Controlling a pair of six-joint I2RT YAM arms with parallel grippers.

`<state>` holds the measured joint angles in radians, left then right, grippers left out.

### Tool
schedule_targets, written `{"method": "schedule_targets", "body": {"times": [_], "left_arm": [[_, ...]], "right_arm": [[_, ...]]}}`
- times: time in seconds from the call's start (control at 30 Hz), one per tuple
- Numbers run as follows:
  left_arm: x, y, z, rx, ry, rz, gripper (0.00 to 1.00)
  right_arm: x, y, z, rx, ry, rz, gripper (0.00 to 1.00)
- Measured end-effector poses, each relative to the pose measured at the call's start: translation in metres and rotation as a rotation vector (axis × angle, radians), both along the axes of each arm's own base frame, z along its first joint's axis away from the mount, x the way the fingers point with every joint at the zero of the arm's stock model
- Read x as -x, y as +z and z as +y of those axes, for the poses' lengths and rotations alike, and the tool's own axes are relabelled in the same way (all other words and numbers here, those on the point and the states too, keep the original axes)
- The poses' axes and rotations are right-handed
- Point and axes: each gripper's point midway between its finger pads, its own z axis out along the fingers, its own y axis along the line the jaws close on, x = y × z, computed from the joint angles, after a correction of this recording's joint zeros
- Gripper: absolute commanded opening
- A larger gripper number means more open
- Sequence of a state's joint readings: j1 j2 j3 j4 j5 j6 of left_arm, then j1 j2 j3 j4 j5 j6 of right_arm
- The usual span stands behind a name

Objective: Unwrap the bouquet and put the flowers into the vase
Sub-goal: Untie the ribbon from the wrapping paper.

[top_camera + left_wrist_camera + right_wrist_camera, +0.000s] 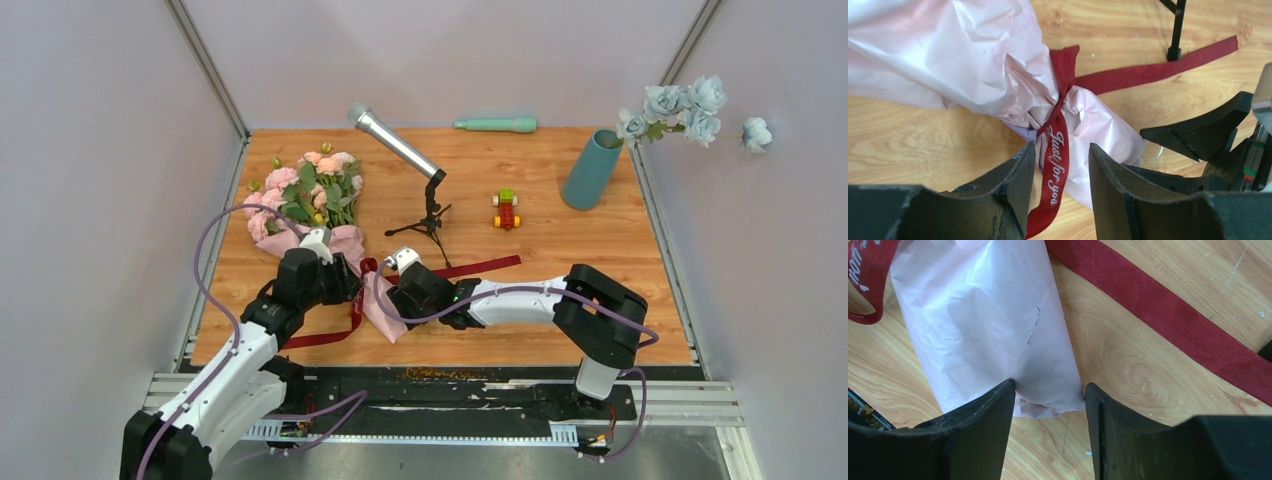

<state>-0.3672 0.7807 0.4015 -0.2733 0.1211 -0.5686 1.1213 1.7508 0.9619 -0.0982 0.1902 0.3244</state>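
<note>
Bouquet lies on the left part of the wooden table, its flowers toward the far left. Its pink paper wrap tapers toward the near middle, where both arms meet over it. From above, that narrow end shows between the arms, and of the dark red ribbon the loop at the neck and two tails show, one running right and one trailing near-left. The left wrist view shows more: the ribbon is knotted around the wrap's neck, and a tail printed "Just for you" hangs between the fingers of the left gripper. Its jaws stand apart, with room on the tail's right side, clamping nothing. The right arm's dark fingers show at that picture's right edge. The right wrist view best shows the wrap's cut end. It sits between the fingertips of the right gripper, the paper meeting both inner edges; whether they squeeze it or merely flank it I cannot tell. Only the top camera takes in the rest: a microphone on its stand just right of the flowers, a mint-green rod at the far edge, and a small toy of coloured bricks. The teal vase stands well apart at the far right, with pale blue flowers by its mouth.
</note>
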Motion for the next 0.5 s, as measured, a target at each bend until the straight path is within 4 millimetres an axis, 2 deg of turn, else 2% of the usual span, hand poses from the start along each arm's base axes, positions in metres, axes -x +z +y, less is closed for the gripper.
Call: {"method": "schedule_targets", "body": {"times": [0.13, 0.3, 0.5], "left_arm": [[-0.008, 0.011, 0.008, -0.044, 0.013, -0.068, 0.43], [-0.01, 0.001, 0.013, -0.099, 0.003, -0.053, 0.34], [-0.014, -0.002, 0.009, -0.107, -0.028, -0.06, 0.31]], "right_arm": [[-0.001, 0.0, -0.003, 0.001, -0.002, -0.002, 0.53], [-0.001, -0.001, -0.003, 0.001, -0.002, -0.002, 0.52], [-0.001, -0.001, -0.004, -0.001, -0.001, 0.004, 0.52]]}}
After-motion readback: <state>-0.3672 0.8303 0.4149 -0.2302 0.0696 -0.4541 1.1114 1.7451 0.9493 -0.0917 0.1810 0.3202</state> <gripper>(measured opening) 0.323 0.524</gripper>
